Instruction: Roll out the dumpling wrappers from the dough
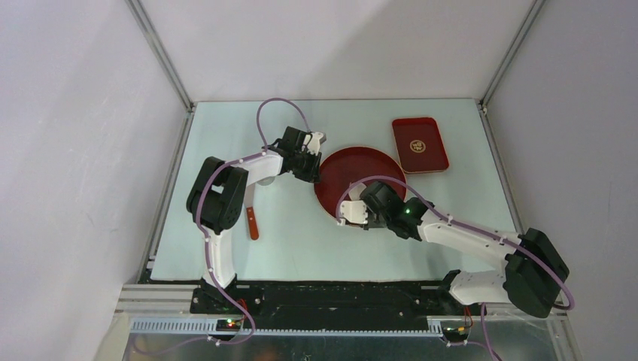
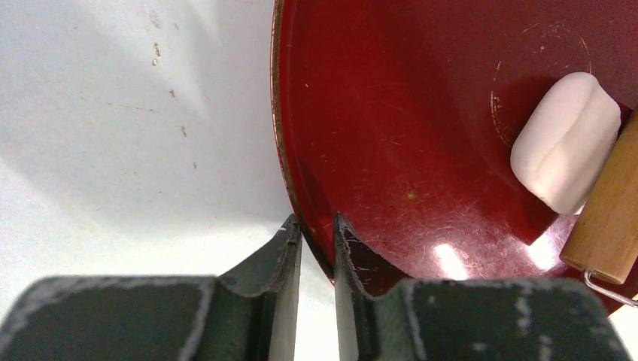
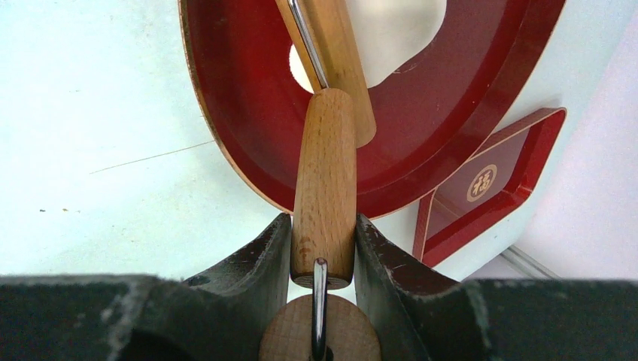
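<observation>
The pale desk fills the floor of a white-walled enclosure, with both arms bolted at its near edge. The left arm bends up and over toward the middle of the desk; the right arm stretches low from the near right corner toward the same spot. Between them lies the round red plate, flat on the desk. A rectangular red tray with a gold emblem in its middle sits just beyond the plate's far right side, up against it.

The left pincer is clamped on the plate's left rim, one finger outside on the desk side and the other inside over the red surface, the rim running between them. The right pincer is at the plate's near edge, closed tight on the wooden handle of a rolling pin. The handle points out over the rim and the wooden roller reaches on across the plate's inside, a metal wire running along it.

The dough lies inside the plate, a soft white lump with a crease down its middle. The roller touches it, and from the right wrist white dough shows on both sides of the roller.

A small tool with a reddish-brown handle lies on the desk beside the left arm, well apart from the plate
</observation>
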